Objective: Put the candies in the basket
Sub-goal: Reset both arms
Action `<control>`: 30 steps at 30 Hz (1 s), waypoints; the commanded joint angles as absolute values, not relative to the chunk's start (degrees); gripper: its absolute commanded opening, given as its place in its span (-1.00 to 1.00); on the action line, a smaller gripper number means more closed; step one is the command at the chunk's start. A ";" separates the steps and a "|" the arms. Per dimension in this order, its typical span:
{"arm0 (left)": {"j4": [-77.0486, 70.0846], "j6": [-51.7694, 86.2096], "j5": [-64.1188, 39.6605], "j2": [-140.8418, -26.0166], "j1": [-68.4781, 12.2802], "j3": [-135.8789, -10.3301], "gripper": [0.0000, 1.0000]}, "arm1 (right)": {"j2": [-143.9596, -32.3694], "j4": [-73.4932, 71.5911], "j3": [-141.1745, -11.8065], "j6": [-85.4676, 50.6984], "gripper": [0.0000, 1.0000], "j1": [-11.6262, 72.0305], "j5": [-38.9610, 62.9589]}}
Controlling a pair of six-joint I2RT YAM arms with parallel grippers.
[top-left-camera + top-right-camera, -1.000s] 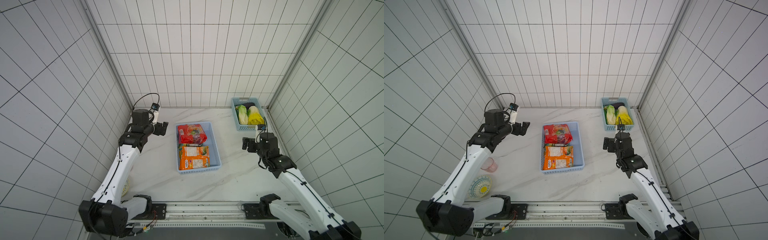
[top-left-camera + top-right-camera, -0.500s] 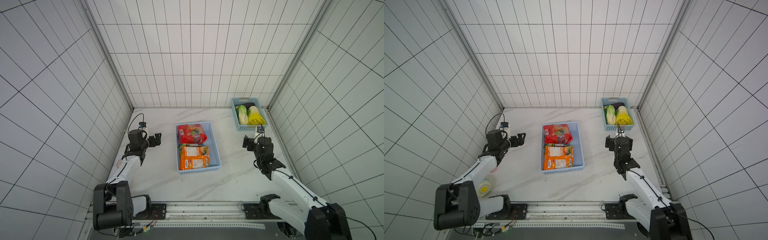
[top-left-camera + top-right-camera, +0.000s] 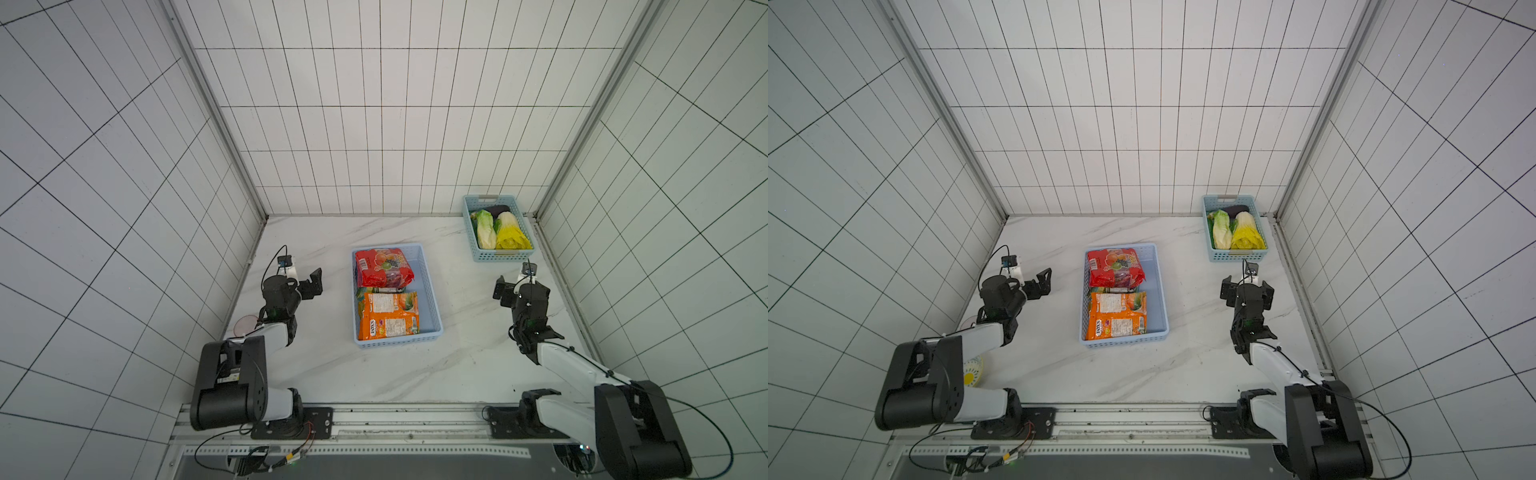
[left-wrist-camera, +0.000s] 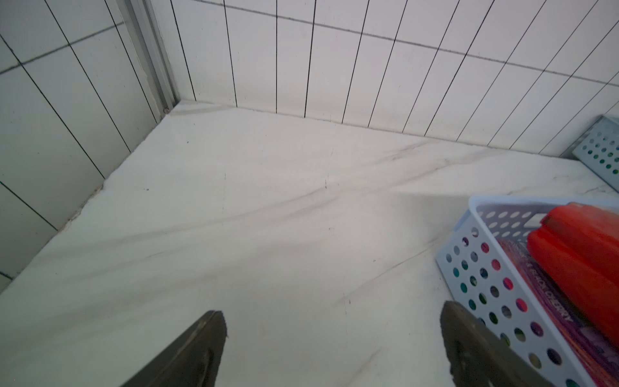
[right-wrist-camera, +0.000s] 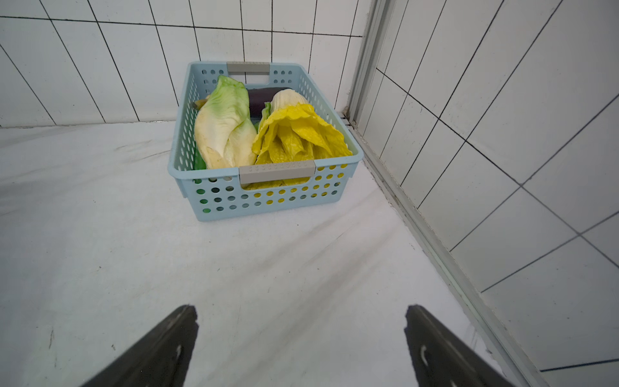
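Several glossy candies (image 3: 384,268) fill perforated basket (image 3: 433,297); left gripper (image 4: 333,315), right gripper (image 5: 301,311) spread wide, empty

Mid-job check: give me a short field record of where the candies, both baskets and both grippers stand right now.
candies: red bag and orange bag on top, a purple bag beneath the red one
location: all inside the basket
loose candies: none seen on the table
left gripper: open, empty, beside the basket
right gripper: open, empty, facing the vegetable basket
vegetable basket: back right corner, leafy vegetables inside, no candy seen
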State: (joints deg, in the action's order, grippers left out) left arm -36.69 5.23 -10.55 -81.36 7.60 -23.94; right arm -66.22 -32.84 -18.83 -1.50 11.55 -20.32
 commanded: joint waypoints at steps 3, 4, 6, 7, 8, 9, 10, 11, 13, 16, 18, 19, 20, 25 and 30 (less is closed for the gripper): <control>-55.34 4.14 -5.26 -89.60 4.06 -20.23 0.96 | -72.21 -43.94 -17.30 -1.69 0.98 9.42 -19.40; -56.72 3.66 -5.13 -90.33 3.66 -20.09 0.96 | -73.68 -44.37 -17.84 -1.44 0.98 9.21 -19.19; -54.83 3.83 -3.82 -90.62 3.36 -21.19 0.96 | -75.07 -43.20 -19.37 0.18 0.98 8.97 -18.33; -51.71 4.37 -2.49 -90.44 3.37 -22.51 0.96 | -75.86 -43.59 -19.76 1.35 0.98 8.81 -17.41; -46.98 5.36 -0.67 -90.27 3.44 -24.81 0.96 | -76.94 -45.16 -19.90 2.43 0.98 8.81 -17.49; -43.00 5.48 -0.15 -89.51 3.36 -26.09 0.95 | -77.59 -45.85 -19.99 3.15 0.98 8.80 -17.43; -42.77 5.34 0.12 -88.84 3.24 -26.04 0.95 | -78.58 -46.82 -19.91 3.39 0.98 8.64 -16.92; -44.83 5.44 0.15 -89.71 3.19 -25.73 0.95 | -79.78 -49.06 -19.46 3.79 0.98 8.60 -16.88; -46.22 5.34 0.25 -90.04 3.19 -25.13 0.96 | -83.32 -54.66 -18.45 4.74 0.98 8.47 -16.40; -43.75 5.45 0.26 -89.26 3.08 -25.78 0.95 | -83.27 -53.50 -18.94 4.33 0.98 8.10 -16.02; -45.10 5.34 0.20 -89.64 3.13 -25.38 0.95 | -83.73 -52.30 -19.91 3.19 0.98 6.90 -14.51; -45.92 5.36 0.20 -89.89 3.08 -25.21 0.96 | -84.48 -52.51 -20.18 2.02 0.98 6.03 -14.63; -46.76 5.23 0.09 -90.07 3.09 -24.93 0.96 | -85.16 -52.35 -20.29 0.69 0.98 4.66 -13.15; -50.23 5.10 0.05 -90.99 3.10 -23.97 0.97 | -88.35 -50.03 -23.37 -1.73 0.98 1.93 -11.17; -51.09 5.05 0.00 -91.31 3.15 -23.77 0.97 | -88.74 -51.82 -22.60 -1.23 0.98 2.02 -11.68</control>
